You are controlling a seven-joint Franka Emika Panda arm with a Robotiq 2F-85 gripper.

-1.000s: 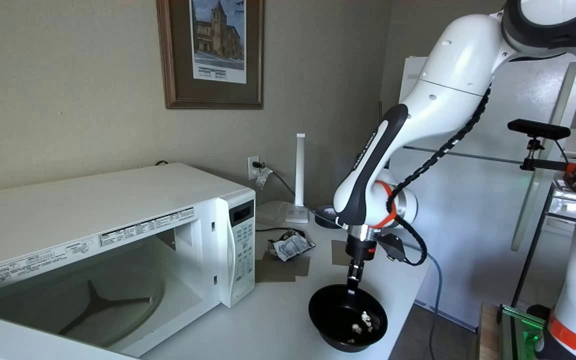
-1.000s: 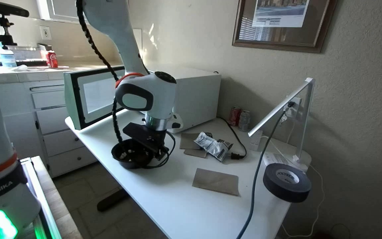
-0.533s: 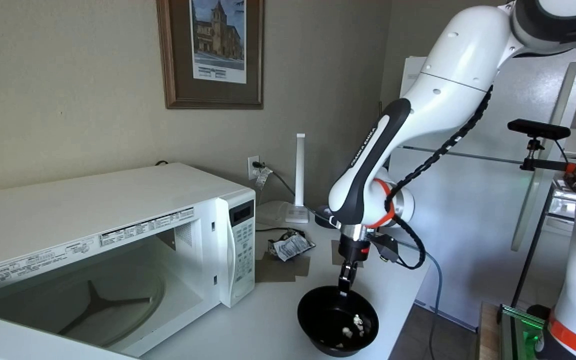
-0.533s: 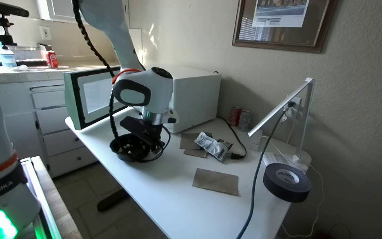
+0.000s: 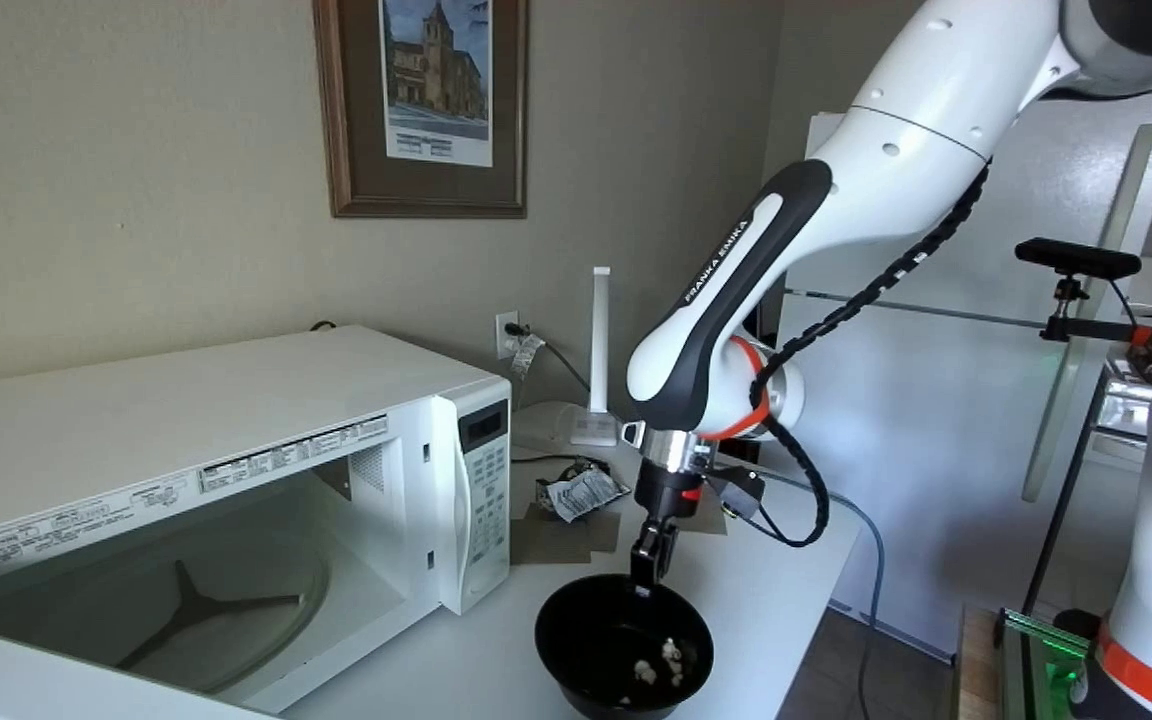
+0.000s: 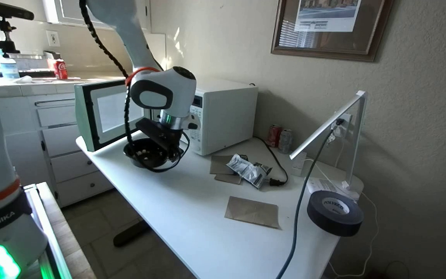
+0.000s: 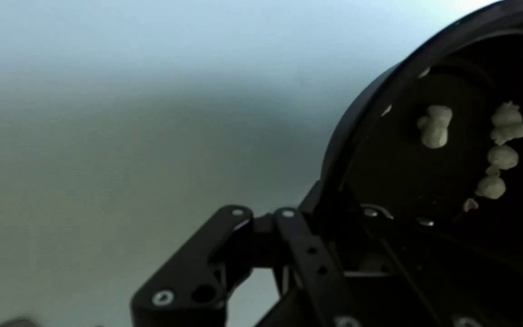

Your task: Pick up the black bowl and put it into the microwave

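The gripper (image 5: 643, 584) is pinching the rim of the black bowl (image 5: 601, 640), its fingers clamped on the wall, so the grasp is looking done and the lift seemingly too. The bowl, carrying a few white bits (image 7: 503, 157), is waiting outside the open microwave (image 5: 236, 430), near its control panel (image 5: 485, 480); the trip inside and the release are remaining.

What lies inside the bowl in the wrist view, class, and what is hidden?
Several pale, popcorn-like pieces lie in the bowl. The tool covers part of the inside, so whether more lie behind it there cannot be told. The bowl's right side is out of frame.
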